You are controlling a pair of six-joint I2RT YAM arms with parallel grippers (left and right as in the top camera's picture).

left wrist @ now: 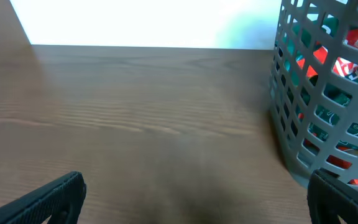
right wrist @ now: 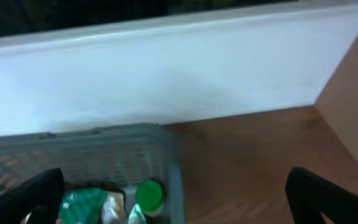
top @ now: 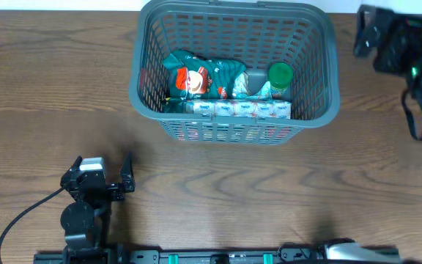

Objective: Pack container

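Two grippers are seen here and nothing is held by either one. The left gripper (left wrist: 194,205) is parked low over the wooden table (top: 50,88) at the near left. Its fingers (left wrist: 55,198) are spread wide with only bare wood between them, and it's kept well apart from the basket. The right gripper (right wrist: 173,205) is raised beyond the basket's far right corner, jaws also opened wide and empty, with the basket's corner seen below it in its wrist view. The grey basket (top: 229,130) is set upright on the far middle part of the table, a bit right of centre. It's already been loaded with a few things. A green snack bag (top: 196,77) with a red and white print is laid across the left and middle. A green-lidded bottle (top: 280,75) is stood at the right end. A flat white and blue pack (top: 237,108) is tucked along the near wall, touching it as far as can be told. Something pale grey is wedged between the bag and the bottle, but what it is can't be made out. Red and green packaging is also glimpsed through the slots in the left wrist view.
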